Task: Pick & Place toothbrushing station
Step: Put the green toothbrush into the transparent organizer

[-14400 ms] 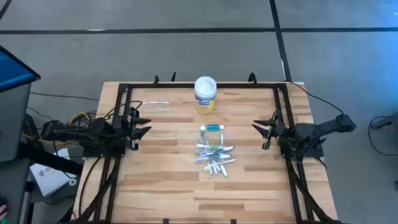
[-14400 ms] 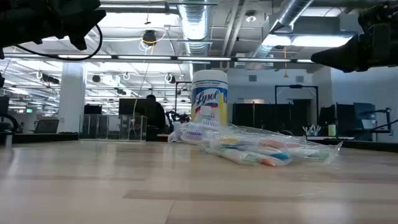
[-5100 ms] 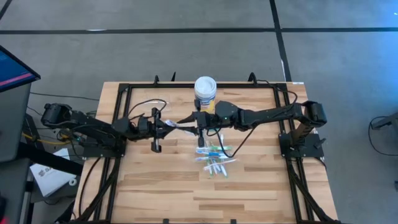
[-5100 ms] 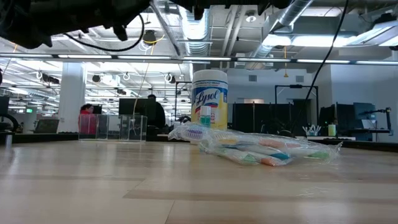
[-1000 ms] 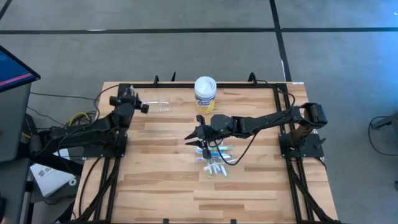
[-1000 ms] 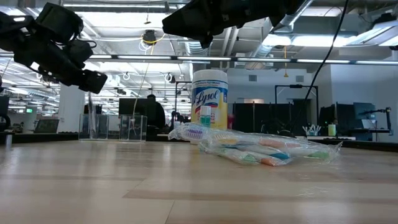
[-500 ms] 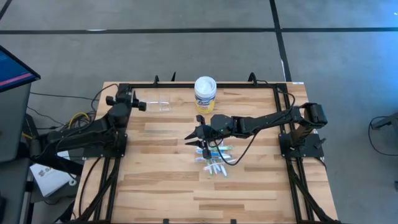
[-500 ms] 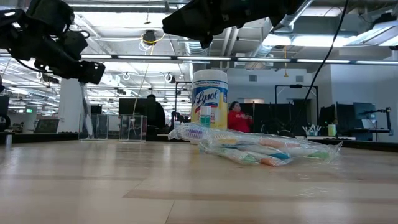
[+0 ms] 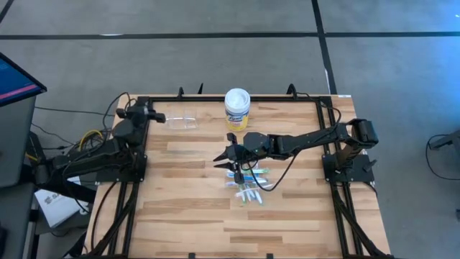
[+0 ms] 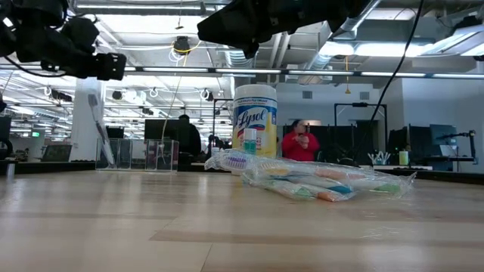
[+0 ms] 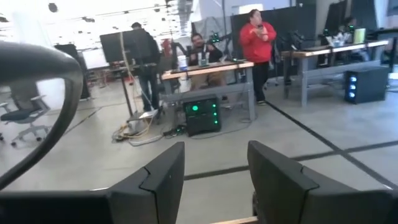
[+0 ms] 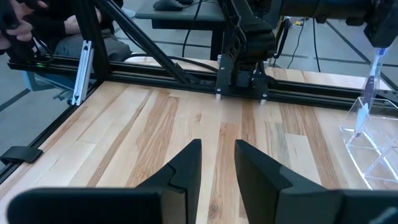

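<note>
The clear plastic cup (image 9: 183,120) stands at the table's far left. One slim toothbrush (image 12: 372,74) stands in it and leans on its rim (image 10: 102,140). My left gripper (image 9: 157,117) hovers open just left of and above the cup, nothing between its fingers (image 11: 216,180). The bagged toothbrushes and toothpaste tubes (image 9: 248,180) lie in a pile at mid-table (image 10: 318,181). A small teal-and-white tube (image 10: 249,141) stands upright behind the pile. My right gripper (image 9: 227,155) hangs open above the pile's far end, empty (image 12: 217,165).
A white-lidded, yellow-labelled tub (image 9: 237,108) stands at the far edge, close behind my right gripper. A black frame rail (image 9: 144,137) runs along the table's sides. Bare wood lies on the near half (image 9: 237,230). A person in red (image 10: 300,140) moves in the room beyond.
My left gripper has moved toward the table's far-left corner, tipping up to level, its fingers still apart. The toothbrush has been put in the cup, leaning. My right arm has reached out over the pile.
</note>
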